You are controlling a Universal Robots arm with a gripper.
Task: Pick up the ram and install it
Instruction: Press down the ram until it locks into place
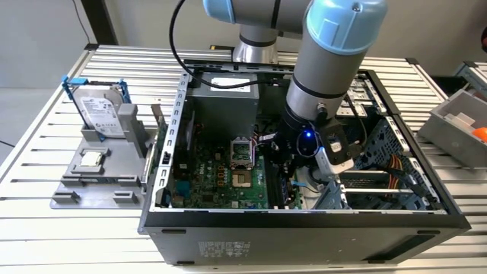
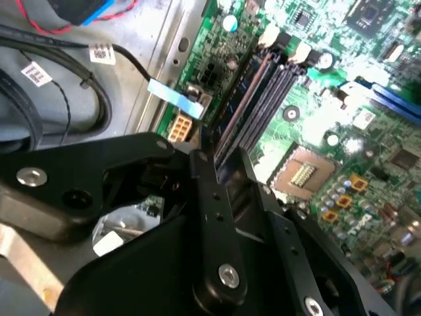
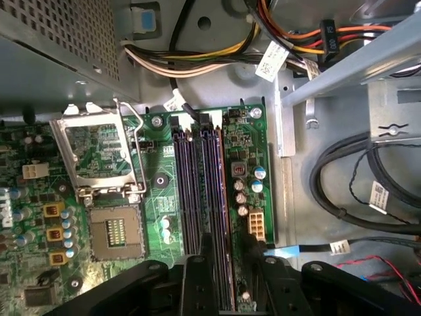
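Black two-fingered tool [image 3: 227, 276] sits low inside the open grey computer case [image 1: 304, 220], its fingers open and empty, directly above the dark motherboard slots [image 3: 197, 191].

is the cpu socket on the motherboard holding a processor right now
No, in the first wrist view the cpu socket lies bare with its retention frame flipped open.
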